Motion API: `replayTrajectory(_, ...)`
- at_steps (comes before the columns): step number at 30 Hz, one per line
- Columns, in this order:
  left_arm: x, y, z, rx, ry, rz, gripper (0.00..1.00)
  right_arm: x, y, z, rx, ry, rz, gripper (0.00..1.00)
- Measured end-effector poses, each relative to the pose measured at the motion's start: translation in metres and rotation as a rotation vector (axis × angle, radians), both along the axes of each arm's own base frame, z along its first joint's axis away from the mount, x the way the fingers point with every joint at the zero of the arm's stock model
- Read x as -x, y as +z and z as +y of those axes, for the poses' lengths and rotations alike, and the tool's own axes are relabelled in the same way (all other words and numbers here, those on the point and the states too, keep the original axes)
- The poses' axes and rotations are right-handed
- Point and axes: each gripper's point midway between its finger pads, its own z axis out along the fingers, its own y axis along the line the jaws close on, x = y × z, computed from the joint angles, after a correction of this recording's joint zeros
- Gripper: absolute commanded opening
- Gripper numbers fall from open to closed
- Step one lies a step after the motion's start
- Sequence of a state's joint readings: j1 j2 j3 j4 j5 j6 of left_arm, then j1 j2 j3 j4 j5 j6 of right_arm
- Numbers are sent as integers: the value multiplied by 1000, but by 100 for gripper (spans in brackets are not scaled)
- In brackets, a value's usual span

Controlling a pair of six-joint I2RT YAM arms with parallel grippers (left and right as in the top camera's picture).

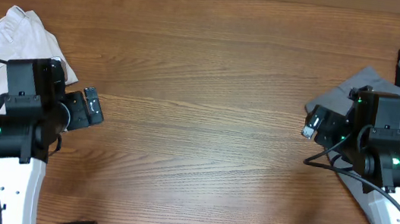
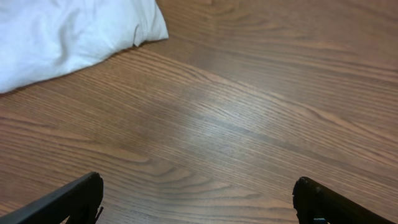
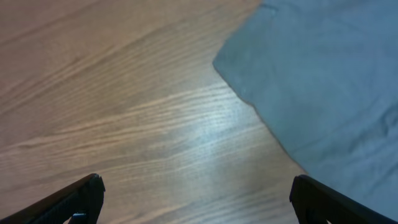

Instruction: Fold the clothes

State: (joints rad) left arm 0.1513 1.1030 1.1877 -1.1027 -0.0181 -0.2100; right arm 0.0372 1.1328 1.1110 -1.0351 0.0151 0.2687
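Eyeing shorts: bunched at left table edge, partly under my left arm. Left gripper spread wide, empty, just beside cloth. Right gripper also wide, empty, at grey garment corner. I judge cotton light, limp, not slippery; would pinch waistband corners, pull flat.

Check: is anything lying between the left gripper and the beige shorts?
Nothing visible does. Only bare table separates the open left gripper from the shorts, which lie toward the upper left of the left wrist view.
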Motion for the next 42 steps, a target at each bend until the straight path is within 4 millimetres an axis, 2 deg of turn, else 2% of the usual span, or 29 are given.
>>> replayTrajectory(2,-3,-6,0,4,0,25,100,-16,12,1,1,7,-92,100)
replayTrajectory(6,-6,-16,1,10,0,63,100,-25,34,3,16,42,-262,100)
replayTrajectory(10,-9,-28,1,17,0,107,100,-15,49,4,31,74,-477,100)
replayTrajectory(15,-13,-44,2,26,0,168,100,10,49,10,22,107,-748,100)
replayTrajectory(17,-15,-50,2,29,0,189,100,18,47,12,20,120,-846,100)
replayTrajectory(23,-18,-70,3,40,0,263,100,33,17,16,11,145,-956,100)
replayTrajectory(31,-20,-86,3,50,0,325,100,50,30,14,75,158,-1109,100)
replayTrajectory(34,-20,-87,3,51,0,328,100,47,14,12,91,152,-1083,100)
replayTrajectory(36,-20,-87,3,50,0,328,100,43,-11,12,94,159,-1024,100)
replayTrajectory(37,-20,-87,3,51,0,327,100,41,-31,12,91,164,-972,100)
replayTrajectory(42,-20,-87,3,50,0,327,100,41,-29,12,92,165,-983,100)
